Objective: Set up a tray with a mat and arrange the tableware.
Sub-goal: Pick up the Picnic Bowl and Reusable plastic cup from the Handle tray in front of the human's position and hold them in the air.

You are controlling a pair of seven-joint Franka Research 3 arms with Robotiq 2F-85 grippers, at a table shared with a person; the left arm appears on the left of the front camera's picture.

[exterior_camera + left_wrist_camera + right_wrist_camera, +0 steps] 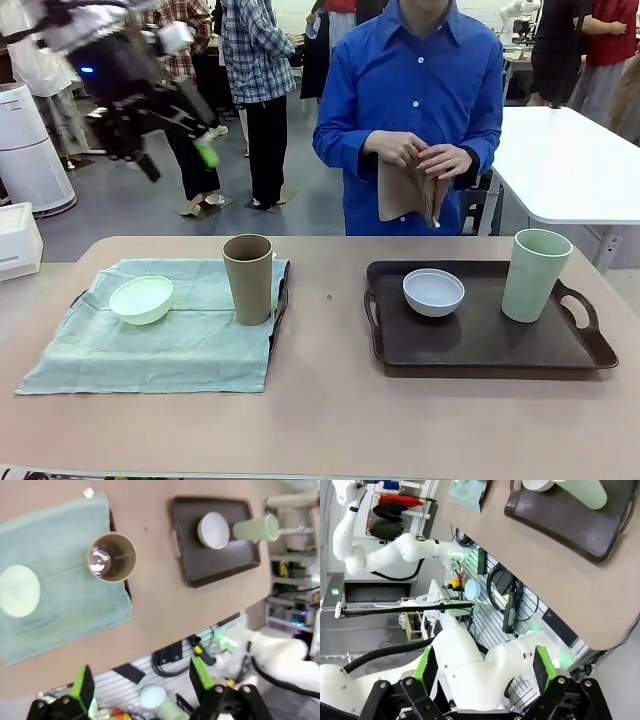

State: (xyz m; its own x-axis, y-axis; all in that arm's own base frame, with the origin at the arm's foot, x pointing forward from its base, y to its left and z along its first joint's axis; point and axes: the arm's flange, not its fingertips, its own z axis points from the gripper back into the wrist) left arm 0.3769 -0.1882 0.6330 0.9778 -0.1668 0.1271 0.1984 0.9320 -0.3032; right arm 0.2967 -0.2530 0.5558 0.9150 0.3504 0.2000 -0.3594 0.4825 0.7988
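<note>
A green mat [170,335] covers the left tray [281,305]. On the mat stand a mint green bowl [141,299] and a brown cup [248,278]. The bare dark tray [480,340] on the right holds a white bowl [433,291] and a pale green cup [535,275]. Across the table a person holds a folded brown mat [405,187] in both hands. My left gripper [178,160] hangs open high at the back left; from above [141,680] it looks down on the brown cup [112,557] and mint bowl [19,591]. My right gripper [485,667] is open, off the table's edge beside the dark tray [570,520].
Bare tabletop [325,330] lies between the two trays. A white table [570,160] stands at the back right, and several people stand behind. Robot bases and cables [505,600] sit below the near table edge.
</note>
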